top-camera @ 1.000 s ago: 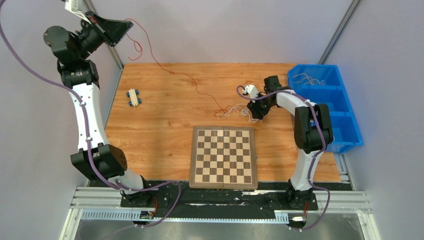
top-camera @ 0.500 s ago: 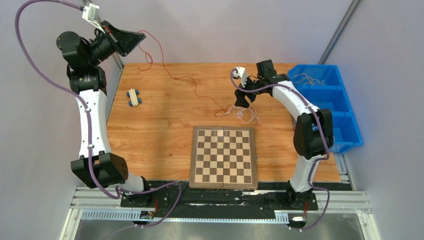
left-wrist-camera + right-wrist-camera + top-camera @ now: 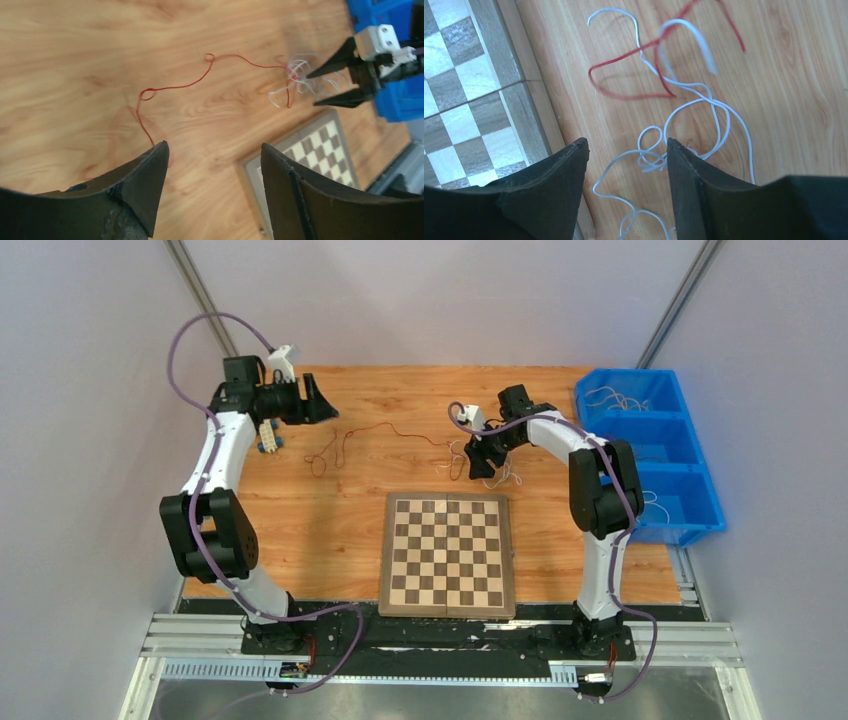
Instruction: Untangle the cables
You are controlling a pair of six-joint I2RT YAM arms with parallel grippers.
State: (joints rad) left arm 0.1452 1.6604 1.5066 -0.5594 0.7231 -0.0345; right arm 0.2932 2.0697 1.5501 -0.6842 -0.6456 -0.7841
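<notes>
A wooden bench top [image 3: 300, 530] is sitting in a bare booth with pale grey walls [image 3: 430, 300], and a metal rail [image 3: 440, 645] is running along its near edge, carrying the bases of two robot arms. An open chessboard [image 3: 447, 553] is lying flat at the middle of the near edge. A blue bin [image 3: 690, 490] with three compartments is standing along the right edge, reaching the far right corner; thin white strands [image 3: 610, 395] are lying in its far compartment. A small blue and white object [image 3: 266, 435] is resting near the left edge, toward the far left corner.

The red cable [image 3: 172, 88] is lying loose across the middle of the bench in curls, running from left of centre toward the white cables [image 3: 300, 77], which are bunching in a small tangle just beyond the chessboard's far right corner.

The left gripper [image 3: 322, 405] is hanging over the far left part of the bench with its fingers spread apart and nothing between them. The right gripper [image 3: 626, 145] is hovering directly over the white tangle, its fingers parted too, with strands lying on the wood below the gap.
</notes>
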